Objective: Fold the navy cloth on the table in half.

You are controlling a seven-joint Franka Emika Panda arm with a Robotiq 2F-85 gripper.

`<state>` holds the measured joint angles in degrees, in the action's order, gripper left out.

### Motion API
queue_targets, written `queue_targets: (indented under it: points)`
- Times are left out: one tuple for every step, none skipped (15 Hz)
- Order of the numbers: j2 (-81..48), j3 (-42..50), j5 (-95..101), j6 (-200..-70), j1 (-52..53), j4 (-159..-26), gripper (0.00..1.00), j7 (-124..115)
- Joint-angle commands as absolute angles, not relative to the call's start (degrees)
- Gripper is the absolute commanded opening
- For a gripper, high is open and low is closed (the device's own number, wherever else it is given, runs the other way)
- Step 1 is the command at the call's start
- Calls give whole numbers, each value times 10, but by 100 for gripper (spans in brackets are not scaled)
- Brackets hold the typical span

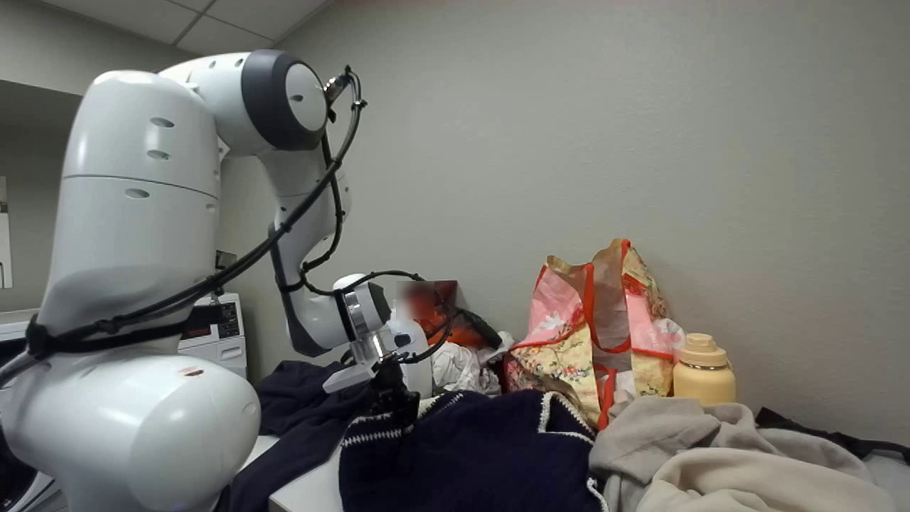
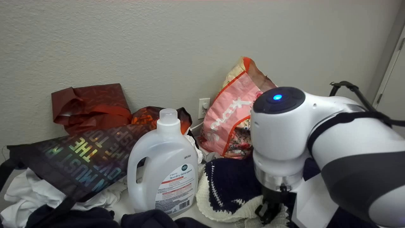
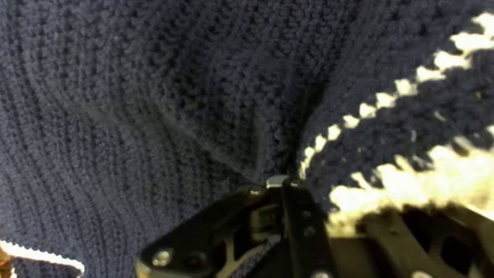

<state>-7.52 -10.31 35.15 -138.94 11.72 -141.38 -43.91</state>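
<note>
In an exterior view, the navy cloth (image 1: pixel 490 455), edged in cream, lies on the white bench (image 1: pixel 309 491), beside beige fabric (image 1: pixel 753 483) and in front of a floral bag (image 1: pixel 561 370); a yellow bottle (image 1: pixel 704 382) stands upright next to the bag. The pincer (image 1: pixel 407 419) reaches down to the cloth's edge. In an exterior view, a detergent bottle (image 2: pixel 164 190) stands upright near the cloth's cream border (image 2: pixel 205 207). In the wrist view, the pincer pinches the cloth by its stitched edge, creases running into the fingertips (image 3: pixel 277 182), and the cream border hides part of one finger.
</note>
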Motion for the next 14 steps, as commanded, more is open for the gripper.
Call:
queue_targets:
  points:
    - [7, -87, 272, -1422, 97, -1452, 3, -344]
    - [22, -83, 250, -1423, 94, -1454, 3, -318]
    - [37, -80, 227, -1421, 90, -1455, 3, -293]
    - [51, -77, 205, -1419, 85, -1456, 3, -269]
    - [65, -74, 186, -1416, 81, -1456, 3, -248]
    - [79, -70, 167, -1412, 77, -1457, 3, -226]
    - [91, -66, 148, -1411, 72, -1458, 3, -207]
    - [102, -62, 131, -1409, 67, -1460, 3, -189]
    - [113, -57, 119, -1406, 61, -1463, 3, -176]
    - [121, -52, 108, -1405, 55, -1465, 3, -164]
    - [130, -46, 99, -1403, 49, -1470, 3, -153]
    - [134, -46, 104, -1395, 42, -1470, 2, -153]
    - [136, -47, 116, -1393, 35, -1471, 3, -156]
    - [136, -44, 103, -1395, 34, -1471, 3, -147]
